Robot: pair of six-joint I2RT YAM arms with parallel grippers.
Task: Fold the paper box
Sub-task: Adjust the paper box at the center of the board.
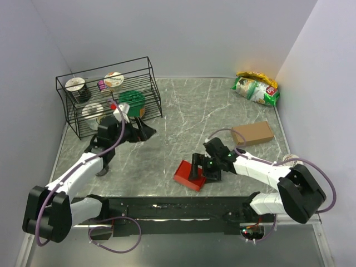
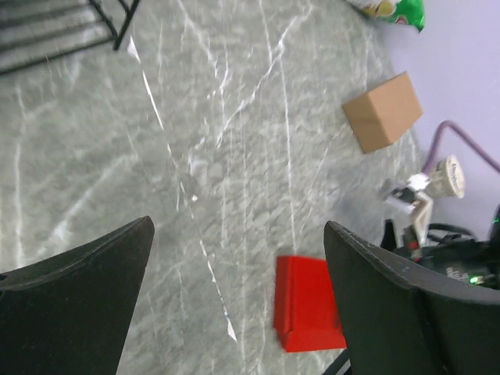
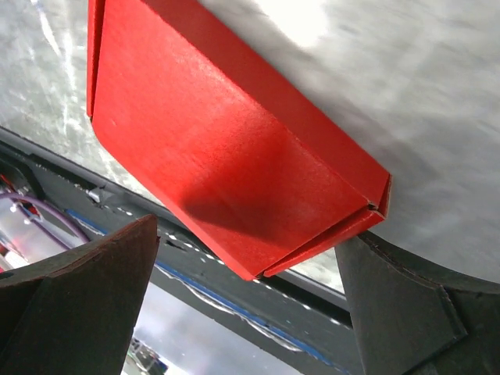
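Nearest me, close to the near edge and about mid-table, the box (image 1: 184,176) lies flat on the table (image 1: 183,119). It reads as a closed red slab, its panels folded down onto one another. From my right wrist I see one end where two layers meet, with a thin slit gaping at the corner. So I judge the folding mostly done, with that end perhaps wanting a last tuck or press; the underside is hidden from me. My right gripper (image 1: 201,169) hangs over the box's right part, fingers spread wide, the box lying below the gap and neither finger gripping it. Farther off and to the left, my left gripper (image 1: 146,132) is up off the table, also spread wide and holding nothing, well apart from the box. Beyond, on the right, sits a brown box (image 1: 253,133). At the far side are a rack (image 1: 108,97) on the left and a snack bag (image 1: 256,89) in the right corner.
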